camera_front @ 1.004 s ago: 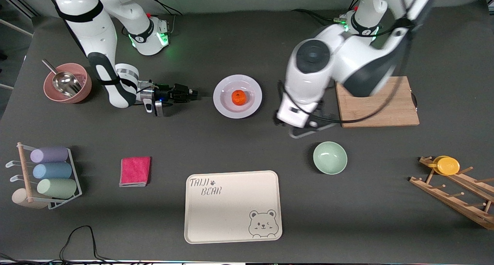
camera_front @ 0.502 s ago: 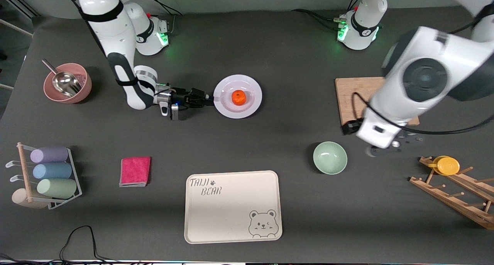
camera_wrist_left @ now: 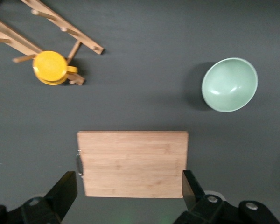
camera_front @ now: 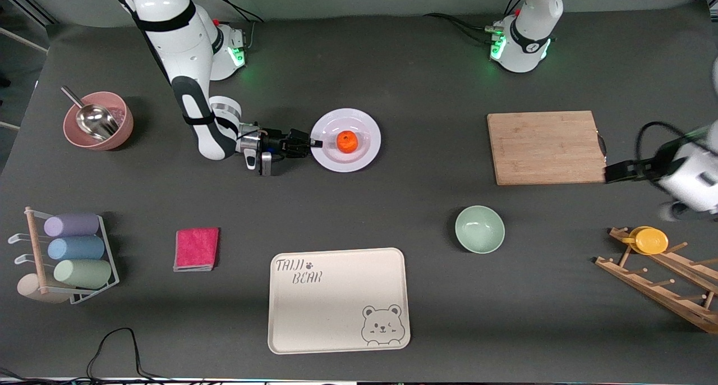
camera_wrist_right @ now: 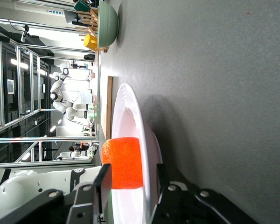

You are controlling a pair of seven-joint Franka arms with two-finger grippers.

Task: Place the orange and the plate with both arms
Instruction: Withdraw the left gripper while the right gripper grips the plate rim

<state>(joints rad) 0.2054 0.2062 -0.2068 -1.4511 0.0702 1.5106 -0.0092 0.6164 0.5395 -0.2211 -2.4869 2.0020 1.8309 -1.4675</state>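
Here we are seeing the orange [camera_front: 347, 142] lying in the middle of the plate [camera_front: 364, 155], which is sitting on the counter [camera_front: 392, 65] about midway between its two ends. The right gripper [camera_front: 315, 143] is astride the plate's rim, one finger over it and one under. The left gripper [camera_wrist_left: 129, 186] is hanging with fingers spread wide over the wooden board [camera_front: 545, 147], near the counter's edge at the left arm's end.

The right arm reaches low along the desk, its right claw [camera_front: 315, 143] half closed, fingers astride a rim. The left claw [camera_wrist_left: 130, 189] hangs high, fingers spread wide.
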